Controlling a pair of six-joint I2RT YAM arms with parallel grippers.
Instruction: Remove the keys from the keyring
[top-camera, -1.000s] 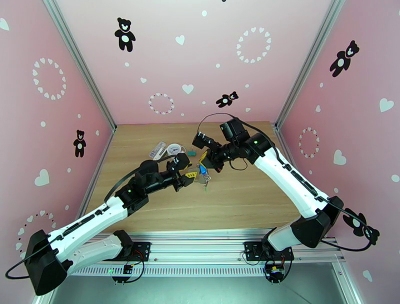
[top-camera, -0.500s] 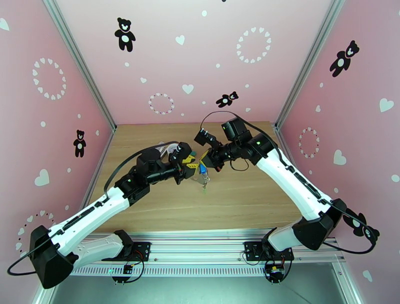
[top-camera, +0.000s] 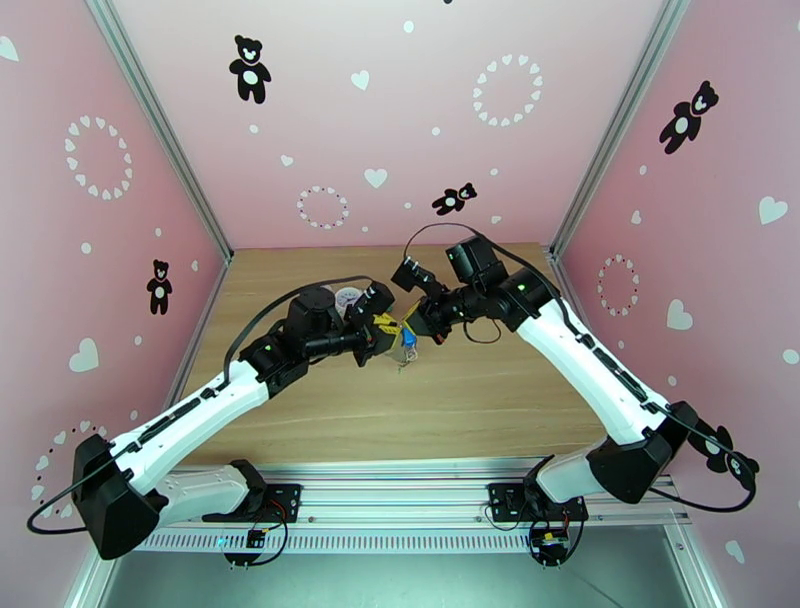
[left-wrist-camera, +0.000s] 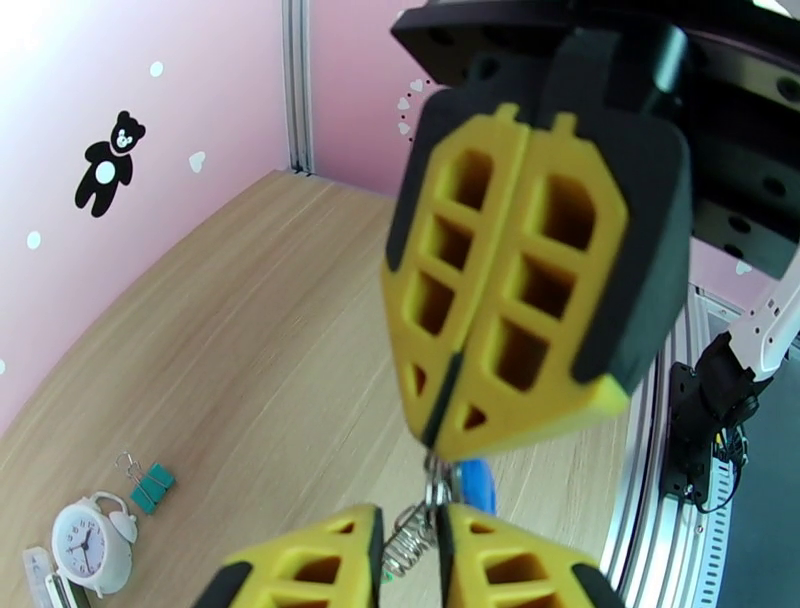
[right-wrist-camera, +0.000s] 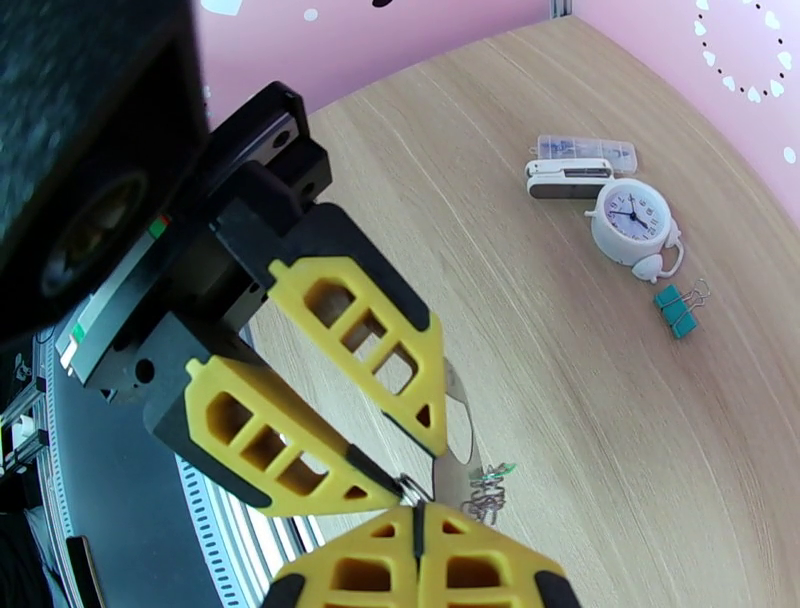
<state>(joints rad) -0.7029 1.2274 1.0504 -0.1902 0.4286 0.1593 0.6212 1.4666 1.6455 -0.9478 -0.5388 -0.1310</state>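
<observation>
- Only a thin gap between the yellow fingers of the left gripper, pinched on a curly metal bit of the keyring.
- Tip to tip with it, the right gripper, both fingers pressed flat together and shut on the top of that same metal bit.
- Up in the air between the two grippers, over the middle of the table, with the short chain dangling down.
- Just behind the curly bit and under the right gripper's tips, the blue key, on the ring.
- On the dangling chain, a tiny green speck, likely the green key; too small to see well.
- Light brown wood with fine lines all across the table top.
- Well apart from the keyring, at the far left of the table: a small white clock, a teal binder clip beside it, a white and black case, and a clear box touching the case.
- All around, pink walls with black bears and white hearts.
- In the corners, silver posts.
- Along the near edge, a grey metal rail with both arm bases on it.
</observation>
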